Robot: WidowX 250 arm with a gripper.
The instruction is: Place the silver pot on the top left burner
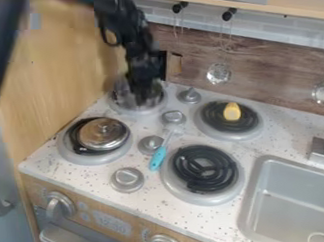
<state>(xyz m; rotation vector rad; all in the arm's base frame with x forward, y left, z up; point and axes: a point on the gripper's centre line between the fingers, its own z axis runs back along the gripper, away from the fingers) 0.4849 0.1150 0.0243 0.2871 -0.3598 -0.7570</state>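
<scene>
- Metal lid (103,133) near the counter's (93,173) front-left corner; yellow thing (231,111) toward its back edge; blue-handled utensil (158,158) between burners
- Silver pot (123,97) shiny, partly hidden, at the back-left burner (139,112); gripper (145,99) there, clenched or released: cannot tell
- Four burners; one pot

Illegible digits (112,223) on oven panel (141,227)

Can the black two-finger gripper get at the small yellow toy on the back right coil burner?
Probably yes: the yellow toy sits uncovered on the black coil, and only a low silver knob seems to stand between it and the black gripper.
</scene>
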